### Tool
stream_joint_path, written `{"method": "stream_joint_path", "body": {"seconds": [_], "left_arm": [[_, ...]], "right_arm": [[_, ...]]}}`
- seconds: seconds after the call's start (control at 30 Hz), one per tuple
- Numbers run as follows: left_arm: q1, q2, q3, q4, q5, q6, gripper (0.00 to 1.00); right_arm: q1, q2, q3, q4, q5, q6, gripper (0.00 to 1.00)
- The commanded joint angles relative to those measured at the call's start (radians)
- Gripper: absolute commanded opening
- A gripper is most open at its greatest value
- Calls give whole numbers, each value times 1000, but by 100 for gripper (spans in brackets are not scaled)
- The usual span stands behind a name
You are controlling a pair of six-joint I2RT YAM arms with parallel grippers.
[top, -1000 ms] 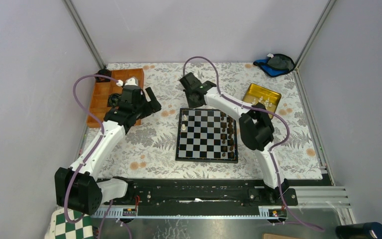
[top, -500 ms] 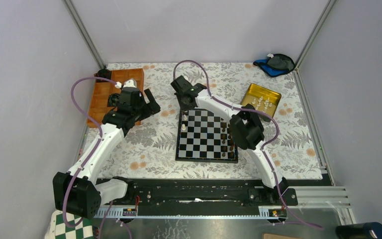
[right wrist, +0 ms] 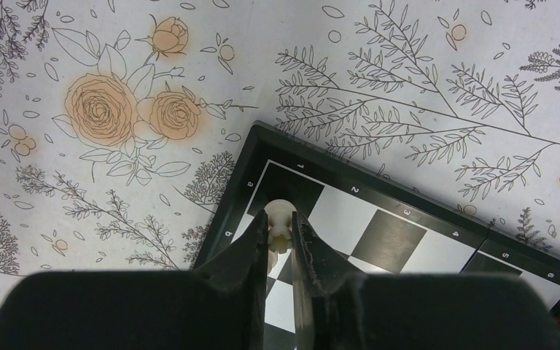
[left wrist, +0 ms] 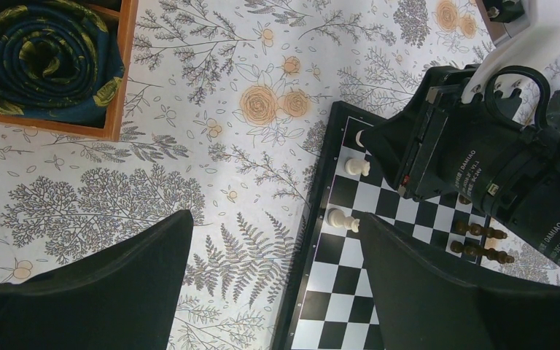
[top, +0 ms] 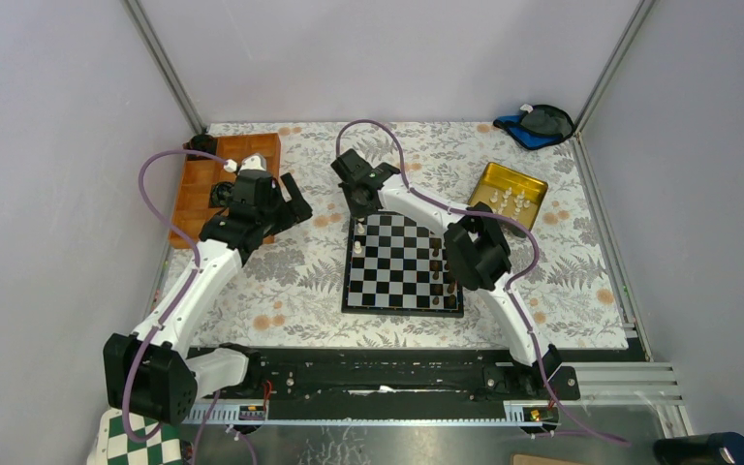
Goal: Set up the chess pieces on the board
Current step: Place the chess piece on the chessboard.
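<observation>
The black-framed chessboard [top: 402, 281] lies mid-table. Two white pieces [top: 356, 247] stand on its left column and dark pieces [top: 443, 262] on its right side. My right gripper [top: 356, 201] is over the board's far-left corner. In the right wrist view it [right wrist: 280, 220] is shut on a cream rook [right wrist: 283, 207] at the corner square of the board [right wrist: 379, 237]. My left gripper [top: 291, 205] hangs open and empty left of the board. Its view [left wrist: 273, 219] shows the board's edge [left wrist: 299, 292] and two white pieces [left wrist: 340, 219] between its fingers.
A gold tin [top: 533, 189] holding several white pieces sits at the back right. A wooden tray [top: 199, 189] with a rolled cloth [left wrist: 44, 58] is at the back left. A blue-and-black object [top: 538, 121] lies in the far right corner. A green-and-white board [top: 136, 441] is at bottom left.
My right gripper has moved left along the board's far edge to the far-left corner, carrying the rook. The left arm has hardly moved.
</observation>
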Motion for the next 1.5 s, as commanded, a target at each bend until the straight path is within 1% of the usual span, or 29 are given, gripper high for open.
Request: {"method": "stream_joint_path", "body": {"seconds": [0.0, 0.67, 0.77, 0.9, 1.0, 1.17, 1.47], "left_arm": [[2, 5, -11, 0, -16, -3, 91], [2, 22, -8, 0, -10, 8, 91], [2, 25, -6, 0, -10, 12, 91], [2, 35, -2, 1, -10, 17, 91], [2, 39, 3, 0, -11, 21, 91], [2, 48, 8, 5, -10, 27, 91], [2, 63, 26, 6, -9, 35, 91]], "right_arm": [[8, 15, 43, -2, -6, -15, 0], [7, 29, 33, 25, 2, -18, 3], [5, 28, 30, 26, 2, -21, 8], [5, 30, 38, 30, -6, -25, 23], [5, 32, 49, 29, -7, -27, 29], [4, 34, 57, 31, -8, -32, 35], [2, 11, 62, 40, -5, -43, 39]]}}
